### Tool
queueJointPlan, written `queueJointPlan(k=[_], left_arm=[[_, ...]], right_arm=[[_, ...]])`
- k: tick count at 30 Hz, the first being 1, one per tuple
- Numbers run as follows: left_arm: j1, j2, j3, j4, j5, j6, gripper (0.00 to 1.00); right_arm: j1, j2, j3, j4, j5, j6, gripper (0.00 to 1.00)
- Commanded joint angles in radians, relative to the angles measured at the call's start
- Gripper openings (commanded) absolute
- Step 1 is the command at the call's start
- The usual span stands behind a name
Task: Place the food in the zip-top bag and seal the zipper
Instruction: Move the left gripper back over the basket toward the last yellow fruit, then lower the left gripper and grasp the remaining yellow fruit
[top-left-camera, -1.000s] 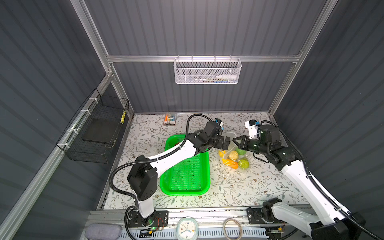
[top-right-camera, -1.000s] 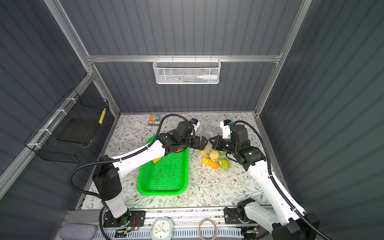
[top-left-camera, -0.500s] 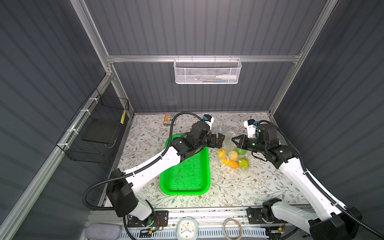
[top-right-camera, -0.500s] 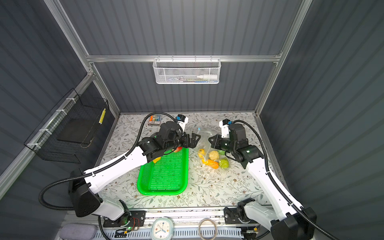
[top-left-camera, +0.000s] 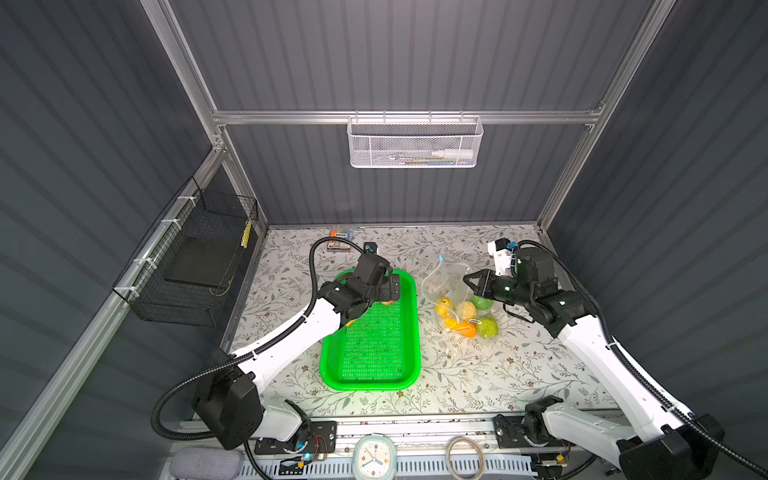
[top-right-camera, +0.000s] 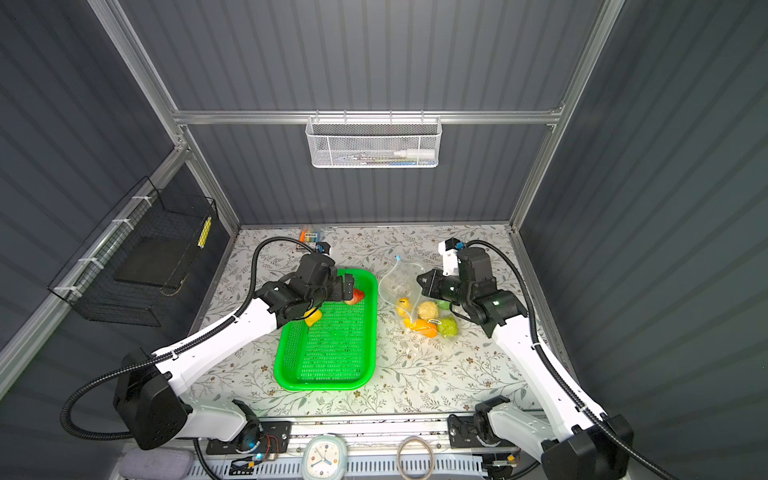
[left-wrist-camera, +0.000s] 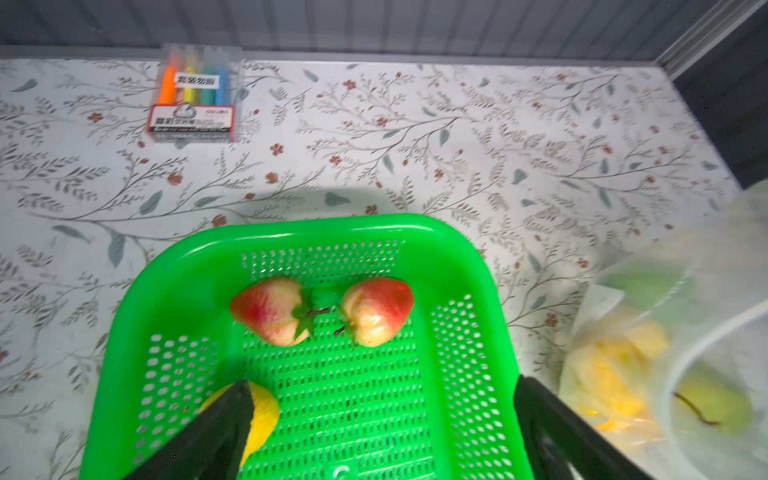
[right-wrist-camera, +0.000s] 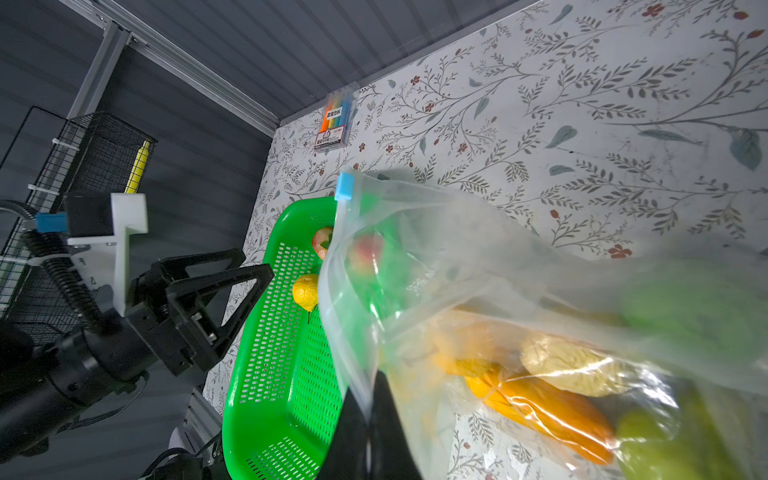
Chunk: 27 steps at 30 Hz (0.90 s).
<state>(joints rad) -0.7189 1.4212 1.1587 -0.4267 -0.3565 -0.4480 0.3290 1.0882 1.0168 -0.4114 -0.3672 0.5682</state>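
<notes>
The clear zip-top bag (top-left-camera: 446, 282) (top-right-camera: 397, 280) lies right of the green tray (top-left-camera: 376, 383). Inside it are a small yellow piece of food (top-left-camera: 444, 302), a bumpy yellow one (right-wrist-camera: 569, 365), an orange one (right-wrist-camera: 540, 409) and two green ones (top-left-camera: 487, 327). My right gripper (right-wrist-camera: 369, 409) (top-left-camera: 470, 281) is shut on the zipper at the bag's mouth and holds that edge up. The light-blue slider (right-wrist-camera: 345, 187) sits at the zipper's far end. My left gripper (left-wrist-camera: 382, 386) (top-right-camera: 347, 286) hangs open over the tray's far end. Two red fruits (left-wrist-camera: 270, 311) (left-wrist-camera: 378, 311) and a yellow one (left-wrist-camera: 264, 413) lie in the tray.
A pack of highlighters (left-wrist-camera: 193, 95) lies near the back wall. A black wire basket (top-left-camera: 199, 266) hangs on the left wall and a white mesh basket (top-left-camera: 415, 143) on the back wall. A small clock (top-left-camera: 374, 457) sits at the front rail.
My left gripper has drawn back from the bag's mouth, leftward to above the tray's far end, still open. The right gripper has stayed shut on the bag's edge, barely moving.
</notes>
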Motion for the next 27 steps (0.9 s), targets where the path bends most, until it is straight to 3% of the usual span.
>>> queueJointPlan(k=[1, 11, 20, 27], left_arm=[[0.006, 0.070, -0.006, -0.107, -0.134, 0.003, 1.00], [0.025, 0.253, -0.012, -0.154, -0.231, -0.007, 1.00], [0.058, 0.312, -0.045, -0.127, -0.218, -0.033, 1.00], [0.076, 0.341, -0.085, -0.098, -0.145, -0.068, 1.00]], right_arm=[[0.003, 0.001, -0.006, 0.018, 0.001, 0.000, 0.00], [0.004, -0.001, -0.004, 0.014, 0.005, -0.003, 0.00], [0.004, 0.006, -0.004, 0.012, 0.007, -0.010, 0.00], [0.003, 0.001, -0.010, 0.010, 0.016, -0.014, 0.00]])
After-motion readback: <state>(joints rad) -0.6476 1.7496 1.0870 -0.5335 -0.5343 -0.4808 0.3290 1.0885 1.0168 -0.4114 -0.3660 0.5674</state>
